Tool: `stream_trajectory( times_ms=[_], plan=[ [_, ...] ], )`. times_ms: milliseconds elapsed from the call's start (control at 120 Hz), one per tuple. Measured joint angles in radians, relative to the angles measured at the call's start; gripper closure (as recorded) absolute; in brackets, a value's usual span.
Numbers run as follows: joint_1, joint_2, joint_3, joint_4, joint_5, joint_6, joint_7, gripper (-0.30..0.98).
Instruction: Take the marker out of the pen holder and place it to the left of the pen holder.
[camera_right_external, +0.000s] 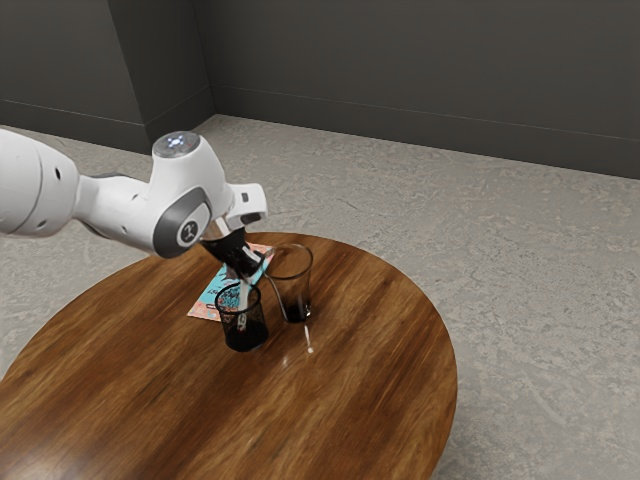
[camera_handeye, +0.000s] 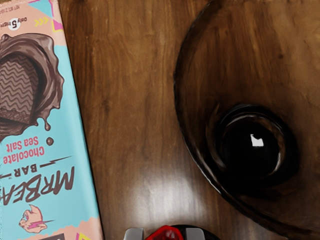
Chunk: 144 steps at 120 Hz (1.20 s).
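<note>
Marker (camera_handeye: 165, 235) and pen holder (camera_right_external: 246, 338) were not yet parted: the marker's lower length stood inside the mesh cup, its red end up between the gripper's (camera_right_external: 245, 281) pads (camera_handeye: 134, 234). The gripper looked clenched on that end, a pad against either side. The job in hand was the draw upward, best done slowly and along the marker's own lean, so the rim did not catch and the light cup was not tipped. On the exterior view's clock, centred on the holder, the tall glass (camera_right_external: 295, 302) stood near two o'clock, close by, and the chocolate bar (camera_right_external: 206, 300) lay around eleven. A swing toward two risked a knock. If left meant that view's left, the marker wanted full clearance first, then a low, gentle laying down at nine.
</note>
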Motion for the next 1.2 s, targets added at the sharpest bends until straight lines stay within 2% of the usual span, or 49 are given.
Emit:
stream_trajectory(
  times_ms=[192, 342, 375, 475, 583, 642, 708, 883, 975, 1092, 1200],
  plan=[
    [-0.014, -0.147, 0.004, -0.002, 0.011, -0.025, -0.018, 0.76],
    [-0.013, -0.31, 0.003, -0.008, 0.026, -0.122, -0.038, 0.77],
    [-0.009, -0.348, 0.003, -0.009, 0.054, -0.165, -0.048, 0.77],
    [0.004, -0.414, 0.013, -0.008, 0.196, -0.343, -0.103, 0.78],
    [0.009, -0.452, 0.072, -0.008, 0.323, -0.555, -0.177, 0.78],
    [0.009, -0.443, 0.083, -0.008, 0.376, -0.659, -0.222, 0.78],
    [0.009, -0.379, 0.095, -0.008, 0.416, -0.752, -0.274, 0.78],
    [0.011, -0.225, 0.117, -0.011, 0.458, -0.855, -0.387, 0.78],
    [0.019, -0.171, 0.118, -0.015, 0.459, -0.843, -0.421, 0.78],
    [0.005, -0.118, 0.147, -0.013, 0.426, -0.811, -0.42, 0.78],
    [0.033, -0.091, 0.16, -0.011, 0.386, -0.785, -0.396, 0.78]
  ],
)
